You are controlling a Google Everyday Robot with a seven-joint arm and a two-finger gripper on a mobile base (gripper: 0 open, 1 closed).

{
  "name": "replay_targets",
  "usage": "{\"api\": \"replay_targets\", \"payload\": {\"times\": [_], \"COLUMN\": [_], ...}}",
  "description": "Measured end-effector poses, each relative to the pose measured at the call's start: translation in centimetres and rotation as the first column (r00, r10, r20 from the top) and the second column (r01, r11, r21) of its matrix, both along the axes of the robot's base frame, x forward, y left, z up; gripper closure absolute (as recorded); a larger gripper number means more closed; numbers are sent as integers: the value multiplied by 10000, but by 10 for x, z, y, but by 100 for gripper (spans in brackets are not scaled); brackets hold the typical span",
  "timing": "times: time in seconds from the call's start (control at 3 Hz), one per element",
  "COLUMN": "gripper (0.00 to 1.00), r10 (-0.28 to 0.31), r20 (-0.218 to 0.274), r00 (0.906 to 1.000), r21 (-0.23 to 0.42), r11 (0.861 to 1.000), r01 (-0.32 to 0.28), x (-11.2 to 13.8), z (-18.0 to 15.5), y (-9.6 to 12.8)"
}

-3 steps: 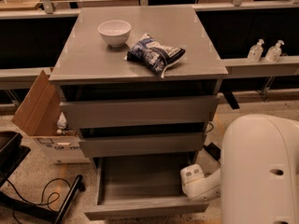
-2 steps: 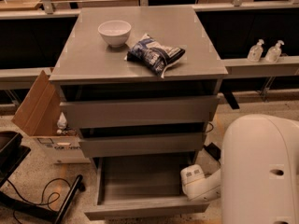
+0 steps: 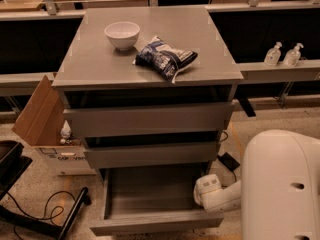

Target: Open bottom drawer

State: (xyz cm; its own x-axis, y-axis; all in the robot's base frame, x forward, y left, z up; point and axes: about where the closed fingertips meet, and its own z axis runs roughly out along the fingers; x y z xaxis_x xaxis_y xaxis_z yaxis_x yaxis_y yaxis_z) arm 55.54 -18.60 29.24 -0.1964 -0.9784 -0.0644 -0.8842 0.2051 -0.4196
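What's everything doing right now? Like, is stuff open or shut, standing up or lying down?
bottom drawer: pulled out, open, tray looks empty.
middle drawer: pushed in.
top drawer: pushed in.
bowl: upright on the cabinet top.
snack bag: lying flat beside the bowl.
cardboard box: flap open, left of the cabinet.
pump bottles: both standing upright.
gripper: low, at the open drawer's right side.

The grey cabinet top [image 3: 205,39] carries two things: a white bowl [image 3: 122,34] toward its back left and, just beside it, a dark blue snack bag [image 3: 165,59] lying flat. The gripper [image 3: 204,194] sits low, at the right side of the pulled-out bottom drawer [image 3: 150,225].
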Motion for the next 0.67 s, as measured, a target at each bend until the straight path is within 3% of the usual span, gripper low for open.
{"api": "replay_targets", "payload": {"times": [0.33,0.67], "gripper": [100,100], "r10": [510,659], "r20": [140,-49], "r00": [9986,9978], "r21": [893,1236], "r11": [9946,9902], "r01": [-520,-648], "x": [30,57], "z": [-18,-47], "y": [18,33]}}
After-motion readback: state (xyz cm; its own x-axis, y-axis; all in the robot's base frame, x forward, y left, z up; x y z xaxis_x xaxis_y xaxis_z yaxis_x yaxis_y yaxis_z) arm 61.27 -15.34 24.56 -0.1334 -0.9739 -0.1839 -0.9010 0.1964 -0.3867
